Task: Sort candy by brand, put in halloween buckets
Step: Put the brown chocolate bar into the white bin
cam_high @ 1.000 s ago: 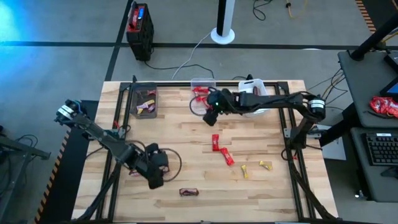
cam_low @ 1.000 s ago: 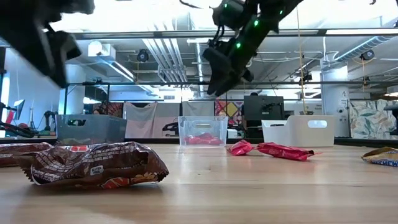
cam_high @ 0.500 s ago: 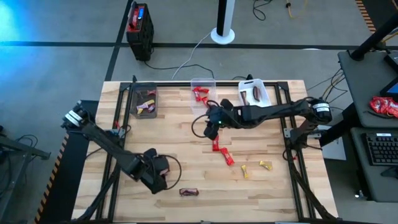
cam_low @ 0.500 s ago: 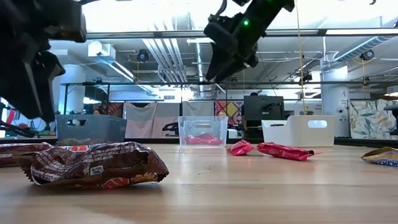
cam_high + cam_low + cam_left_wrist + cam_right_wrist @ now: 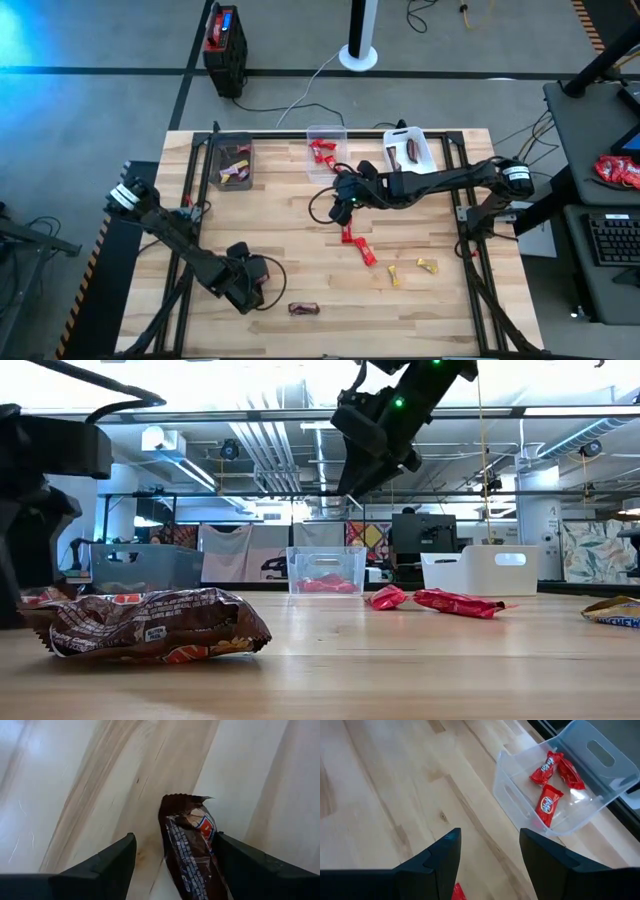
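My left gripper (image 5: 247, 285) is low over the table's near left part. Its open fingers (image 5: 175, 840) stand on either side of a dark brown candy bar (image 5: 192, 850) that lies flat on the wood. A second brown bar (image 5: 303, 309) lies nearer the near edge. My right gripper (image 5: 345, 207) hangs open and empty above mid-table, just on the far side of two red bars (image 5: 357, 243). The smoky grey bin (image 5: 232, 160), the clear bin (image 5: 570, 780) with three red bars, and the white bin (image 5: 408, 152) stand along the far edge.
Two small yellow pieces (image 5: 393, 273) (image 5: 427, 265) lie on the near right part of the table. The grey bin holds yellow and pink pieces, and the white bin holds two dark bars. Bare wood lies between the two arms. A black-and-red box (image 5: 225, 40) stands on the floor beyond the table.
My left gripper has come down and slightly toward the near edge, so its open fingers now stand around the brown bar. My right gripper has moved from the clear bin toward the near edge and now stands over the red bars. No candy has moved.
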Motion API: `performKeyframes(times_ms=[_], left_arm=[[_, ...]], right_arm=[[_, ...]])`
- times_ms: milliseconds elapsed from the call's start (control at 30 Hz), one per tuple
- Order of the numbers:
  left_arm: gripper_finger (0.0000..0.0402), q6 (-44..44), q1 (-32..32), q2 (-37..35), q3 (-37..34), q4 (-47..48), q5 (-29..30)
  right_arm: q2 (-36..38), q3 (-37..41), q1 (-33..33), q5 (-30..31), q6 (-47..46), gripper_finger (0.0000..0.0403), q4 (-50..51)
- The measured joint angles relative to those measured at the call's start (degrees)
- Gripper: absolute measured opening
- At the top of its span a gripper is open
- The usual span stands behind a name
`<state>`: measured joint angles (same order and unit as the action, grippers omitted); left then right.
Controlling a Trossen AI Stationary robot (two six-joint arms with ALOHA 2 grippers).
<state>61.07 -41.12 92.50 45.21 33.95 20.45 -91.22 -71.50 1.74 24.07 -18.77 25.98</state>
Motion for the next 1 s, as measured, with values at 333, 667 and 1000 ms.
performKeyframes(times_ms=[333, 667, 1000], left_arm=[[0.0199, -4.5, -0.3, -0.7, -0.4, -0.1, 0.4], [0.0015, -11.1, -0.5, -1.0, -0.4, 0.0, 5.5], [0.0010, -25.4, -0.1, -4.8, 0.0, -1.5, 23.9]], right_arm=[[0.0, 0.1, 0.0, 0.1, -0.3, 0.0196, 0.1], [0.0, 0.6, -0.2, 0.0, -0.8, 0.0196, 0.2], [-1.4, 6.8, -4.3, -10.1, 8.3, 0.0196, -20.2]])
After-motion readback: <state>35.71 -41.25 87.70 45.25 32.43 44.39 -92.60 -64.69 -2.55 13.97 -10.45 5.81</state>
